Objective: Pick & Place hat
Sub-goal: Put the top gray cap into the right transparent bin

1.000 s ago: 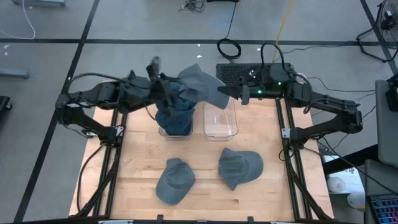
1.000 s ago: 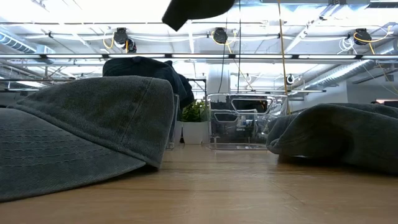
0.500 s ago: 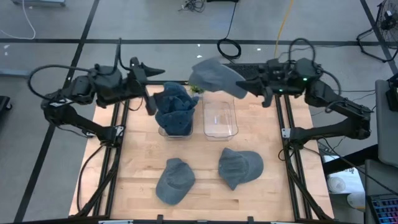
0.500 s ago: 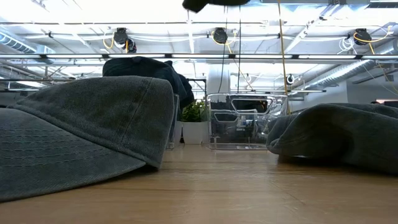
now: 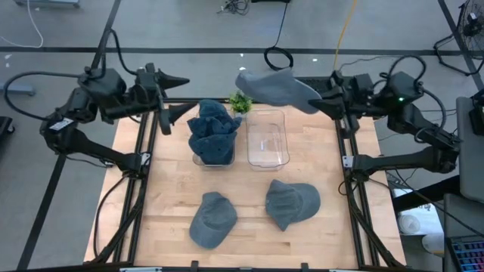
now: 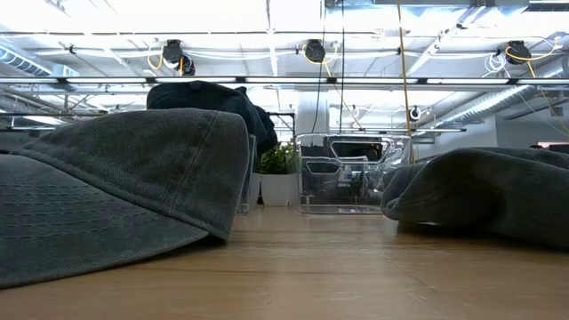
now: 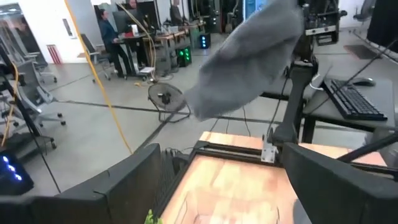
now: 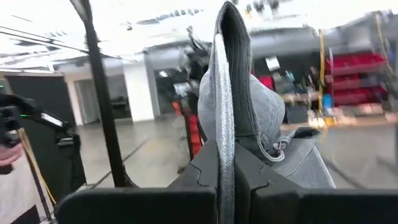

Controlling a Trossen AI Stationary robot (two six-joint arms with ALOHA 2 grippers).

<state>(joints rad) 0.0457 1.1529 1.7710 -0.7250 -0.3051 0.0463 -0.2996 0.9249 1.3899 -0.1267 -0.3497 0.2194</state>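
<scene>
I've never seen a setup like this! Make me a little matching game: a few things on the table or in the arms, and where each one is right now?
Things:
1. held hat
2. clear bin
3. pile of hats
4. left gripper

States:
A. empty
B. open, holding nothing
C. stuffed in the left bin
D. pinched in the right gripper, above the table

Pairs: 1-D, 2-A, 3-C, 4-B

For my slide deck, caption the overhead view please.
Right gripper holds a gray hat above the clear bin; left gripper open.
</scene>
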